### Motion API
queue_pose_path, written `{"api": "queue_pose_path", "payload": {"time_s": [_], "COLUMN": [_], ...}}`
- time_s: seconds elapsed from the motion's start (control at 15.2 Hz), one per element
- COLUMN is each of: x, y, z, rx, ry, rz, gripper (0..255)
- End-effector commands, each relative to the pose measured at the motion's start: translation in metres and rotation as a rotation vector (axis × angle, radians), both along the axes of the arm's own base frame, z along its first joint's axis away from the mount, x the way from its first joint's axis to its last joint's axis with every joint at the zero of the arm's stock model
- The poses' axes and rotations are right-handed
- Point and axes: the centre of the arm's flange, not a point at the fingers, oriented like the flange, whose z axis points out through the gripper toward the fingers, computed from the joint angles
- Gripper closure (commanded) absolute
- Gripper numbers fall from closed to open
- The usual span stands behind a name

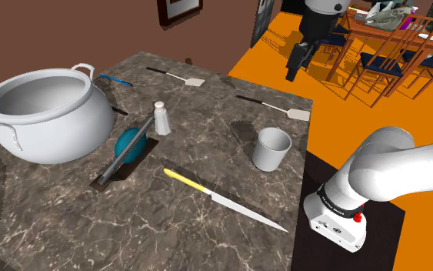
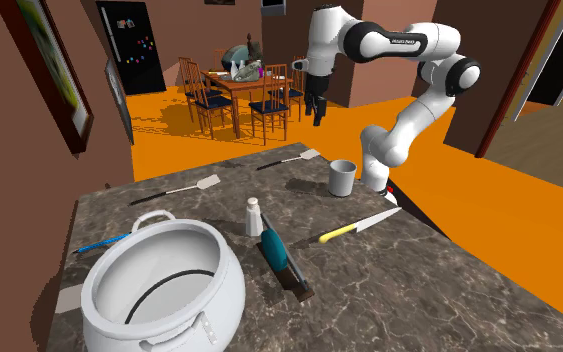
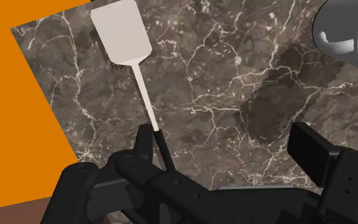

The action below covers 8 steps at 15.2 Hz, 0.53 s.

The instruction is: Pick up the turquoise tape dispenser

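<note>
— Where is the tape dispenser sitting?
— It is lying on the worktop, between the big pot and the shaker.
— And the pincer?
— It is hanging high over the spatula beyond the cup, fingers spread, gripping nothing, well apart from the dispenser.

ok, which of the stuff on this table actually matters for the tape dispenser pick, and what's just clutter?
Job:
- turquoise tape dispenser
- gripper, open, holding nothing

Lying about:
- white pot
- shaker
- yellow-handled knife
- grey cup
- spatula by the cup
- spatula at the far edge
- blue-handled tool behind the pot
</note>
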Motion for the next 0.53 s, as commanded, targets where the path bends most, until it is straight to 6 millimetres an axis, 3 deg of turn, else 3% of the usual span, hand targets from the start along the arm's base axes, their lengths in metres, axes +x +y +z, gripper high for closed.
{"api": "queue_pose_path", "payload": {"time_s": [0.0,0.46], "x": [0.0,-0.001], "y": [0.0,0.089], "z": [0.0,-0.023], "rx": [0.0,0.012], "ry": [0.0,-0.035], "rz": [0.0,-0.127], "gripper": [0,0]}}
